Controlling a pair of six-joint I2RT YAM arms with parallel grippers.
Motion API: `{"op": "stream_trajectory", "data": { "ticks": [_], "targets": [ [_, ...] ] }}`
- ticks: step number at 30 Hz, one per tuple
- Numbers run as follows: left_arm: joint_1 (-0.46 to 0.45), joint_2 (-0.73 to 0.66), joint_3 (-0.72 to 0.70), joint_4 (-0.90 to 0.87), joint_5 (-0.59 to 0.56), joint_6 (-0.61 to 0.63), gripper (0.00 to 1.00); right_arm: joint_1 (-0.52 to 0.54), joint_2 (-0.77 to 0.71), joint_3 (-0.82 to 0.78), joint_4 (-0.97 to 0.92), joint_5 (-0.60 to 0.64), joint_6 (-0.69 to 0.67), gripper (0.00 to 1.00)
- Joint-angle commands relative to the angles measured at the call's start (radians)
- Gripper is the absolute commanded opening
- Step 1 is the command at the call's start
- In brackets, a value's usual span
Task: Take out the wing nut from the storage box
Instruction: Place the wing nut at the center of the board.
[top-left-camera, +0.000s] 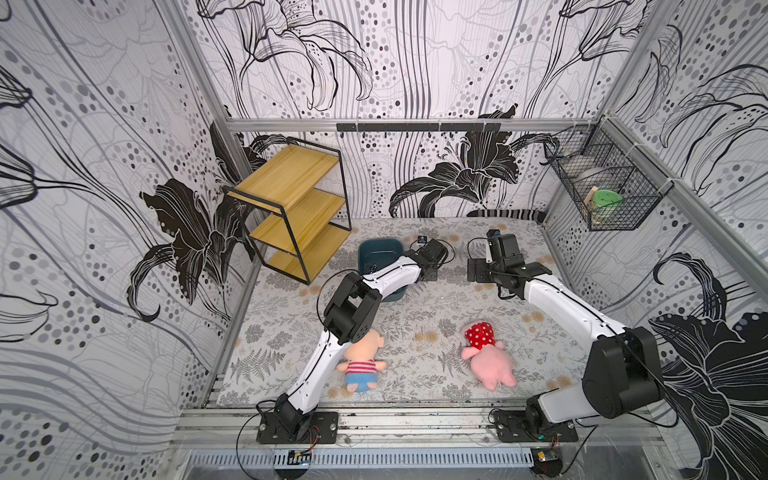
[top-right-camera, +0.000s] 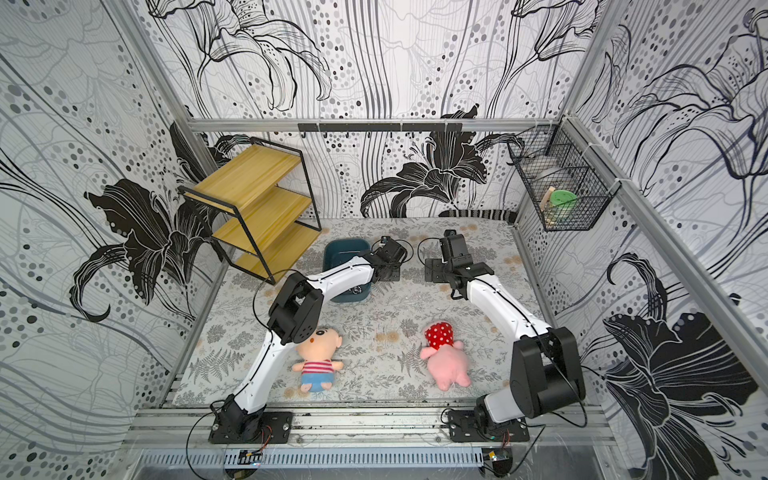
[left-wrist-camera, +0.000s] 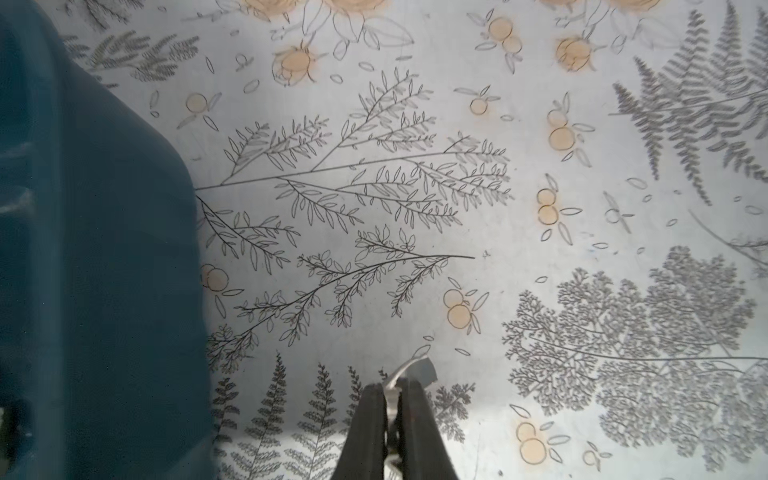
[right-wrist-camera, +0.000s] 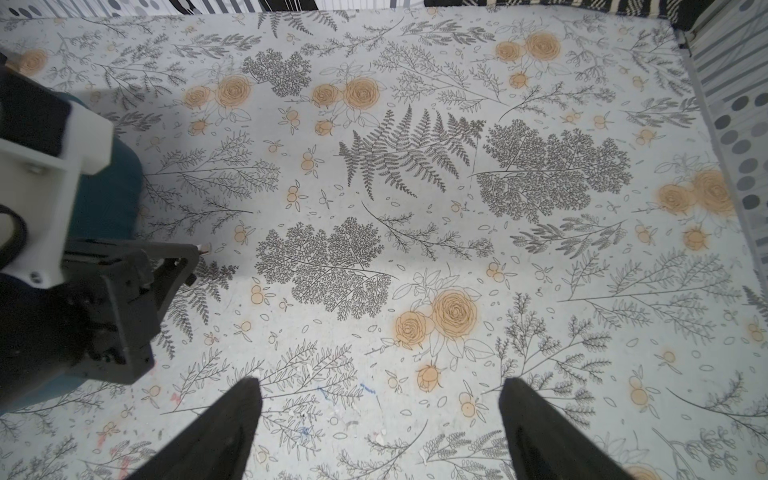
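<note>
left jaws: my left gripper (left-wrist-camera: 394, 395) is pinched tight on the wing nut (left-wrist-camera: 417, 371) at lower middle of frame, so it can't slip
nut spot: over the floral mat (left-wrist-camera: 540, 174), outside the storage box (left-wrist-camera: 91, 249) at the left edge
right jaws: right gripper (right-wrist-camera: 380, 395) spread wide and empty, parked aside i guess

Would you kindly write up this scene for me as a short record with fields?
left gripper: shut on wing nut, above the mat beside the storage box
right gripper: open, empty, above the mat
wing nut: outside the storage box
dolls: striped doll and pink doll lie on the mat
</note>
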Motion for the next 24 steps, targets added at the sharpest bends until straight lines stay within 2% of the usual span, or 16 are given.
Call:
{"op": "stream_trajectory", "data": {
  "ticks": [1, 7, 15, 24],
  "targets": [
    [-0.003, 0.026, 0.03, -0.001, 0.003, -0.01, 0.08, 0.005, -0.009, 0.004, -0.009, -0.008, 0.006, 0.96],
    [-0.003, 0.042, 0.04, -0.022, -0.008, -0.006, 0.12, 0.006, -0.008, 0.011, -0.011, -0.007, 0.004, 0.95],
    [-0.002, 0.009, 0.021, -0.008, -0.001, -0.003, 0.28, 0.006, 0.002, 0.024, -0.013, -0.012, 0.001, 0.95],
    [-0.001, -0.072, 0.04, 0.006, 0.029, -0.006, 0.29, 0.007, 0.01, 0.039, -0.018, -0.014, -0.004, 0.96]
  ]
}}
